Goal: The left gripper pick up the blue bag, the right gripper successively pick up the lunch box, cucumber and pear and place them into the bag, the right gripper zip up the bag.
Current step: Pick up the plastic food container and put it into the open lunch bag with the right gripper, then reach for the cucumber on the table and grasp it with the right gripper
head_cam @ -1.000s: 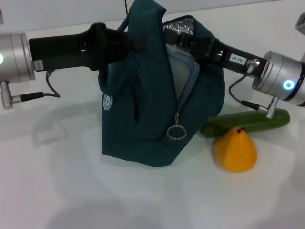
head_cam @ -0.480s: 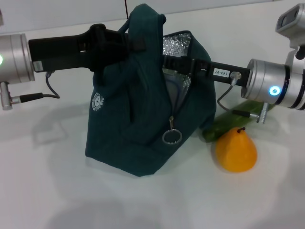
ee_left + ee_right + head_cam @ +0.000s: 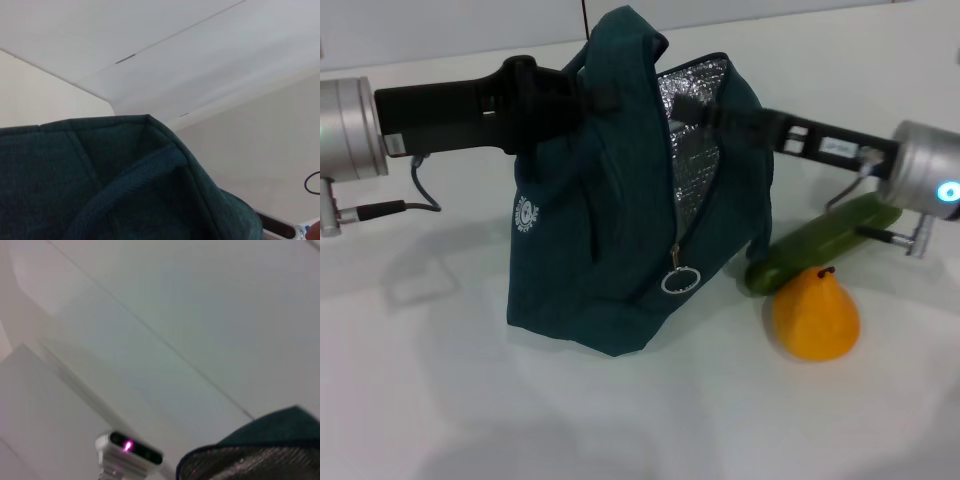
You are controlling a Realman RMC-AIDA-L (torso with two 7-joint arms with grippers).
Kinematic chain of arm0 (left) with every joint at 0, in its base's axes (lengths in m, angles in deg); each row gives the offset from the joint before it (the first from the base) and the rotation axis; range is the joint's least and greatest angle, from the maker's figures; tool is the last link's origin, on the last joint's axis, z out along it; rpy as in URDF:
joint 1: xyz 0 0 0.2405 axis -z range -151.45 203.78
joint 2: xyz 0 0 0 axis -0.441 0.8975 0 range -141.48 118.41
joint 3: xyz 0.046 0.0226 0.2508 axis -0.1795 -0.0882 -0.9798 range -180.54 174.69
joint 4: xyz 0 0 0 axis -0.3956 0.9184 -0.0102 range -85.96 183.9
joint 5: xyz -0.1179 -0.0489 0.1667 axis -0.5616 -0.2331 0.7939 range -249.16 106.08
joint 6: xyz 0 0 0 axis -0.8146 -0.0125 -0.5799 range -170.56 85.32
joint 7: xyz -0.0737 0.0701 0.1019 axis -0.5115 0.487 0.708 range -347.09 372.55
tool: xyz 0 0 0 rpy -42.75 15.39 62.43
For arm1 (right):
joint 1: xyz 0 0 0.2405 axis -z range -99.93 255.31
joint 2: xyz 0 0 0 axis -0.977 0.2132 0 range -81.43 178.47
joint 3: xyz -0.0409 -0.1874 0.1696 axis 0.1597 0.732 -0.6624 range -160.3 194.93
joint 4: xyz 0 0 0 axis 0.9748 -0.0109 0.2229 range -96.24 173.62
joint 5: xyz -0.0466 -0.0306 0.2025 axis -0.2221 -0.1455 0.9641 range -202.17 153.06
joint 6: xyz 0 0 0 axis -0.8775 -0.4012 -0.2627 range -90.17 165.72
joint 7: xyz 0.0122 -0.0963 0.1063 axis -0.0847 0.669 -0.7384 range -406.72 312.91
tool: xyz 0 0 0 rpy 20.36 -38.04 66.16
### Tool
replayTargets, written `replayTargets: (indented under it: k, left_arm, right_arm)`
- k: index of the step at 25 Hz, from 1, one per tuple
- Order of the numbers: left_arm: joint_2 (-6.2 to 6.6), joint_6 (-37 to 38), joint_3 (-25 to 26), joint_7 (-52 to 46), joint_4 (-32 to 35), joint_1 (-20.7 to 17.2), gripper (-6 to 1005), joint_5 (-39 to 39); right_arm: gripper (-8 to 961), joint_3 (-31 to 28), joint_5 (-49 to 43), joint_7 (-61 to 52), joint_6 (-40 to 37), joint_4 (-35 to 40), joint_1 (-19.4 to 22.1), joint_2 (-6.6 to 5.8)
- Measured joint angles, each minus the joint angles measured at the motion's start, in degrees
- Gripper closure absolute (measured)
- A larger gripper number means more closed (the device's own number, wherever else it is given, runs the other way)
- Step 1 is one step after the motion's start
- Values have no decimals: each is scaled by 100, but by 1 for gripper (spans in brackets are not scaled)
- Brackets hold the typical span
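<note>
You've got the left gripper [image 3: 588, 97] clamped on the top of the blue bag [image 3: 620, 250], holding it upright on the counter [image 3: 470, 400]; mouth is open, foil lining showing (zipper pull hangs at the front); right gripper [image 3: 695, 108] sits at the bag's open mouth, can't tell whether its fingers are apart or together; cucumber [image 3: 820, 243] lies just beside the bag on the right, with the pear [image 3: 815, 313] touching it in front; lunch box not visible.

head camera looks down and forward over the table [image 3: 440, 400]; both wrist cameras sit close against the blue bag [image 3: 610, 240], seemingly tilted up toward the wall, sharing its top edge
</note>
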Motion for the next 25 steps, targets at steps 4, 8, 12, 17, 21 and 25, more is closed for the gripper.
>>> replayTargets:
  k: [4, 8, 12, 17, 21, 25]
  left_arm:
    - [7, 1, 6, 45, -4, -9, 947, -1]
    - [15, 2, 52, 146, -118, -17, 947, -12]
    - [60, -6, 93, 318, -384, 15, 947, -107]
    - [58, -30, 86, 408, -443, 46, 947, -126]
    - [17, -64, 90, 475, -449, 30, 947, -133]
    - [-6, -160, 94, 523, -456, 22, 947, -134]
  right_arm:
    - [471, -432, -25, 399, -595, 250, 295, -109]
    - [338, -683, -78, 1334, -1502, 348, 423, -400]
    - [332, -731, -327, 1834, -2047, 395, 477, -1011]
    - [333, -1223, -1587, 1577, -2387, 818, 397, -1879]
    - [334, -2222, -3645, 570, -2290, 1637, 136, -2054]
    - [336, -2936, -5594, -112, -2125, 2625, -146, -1822]
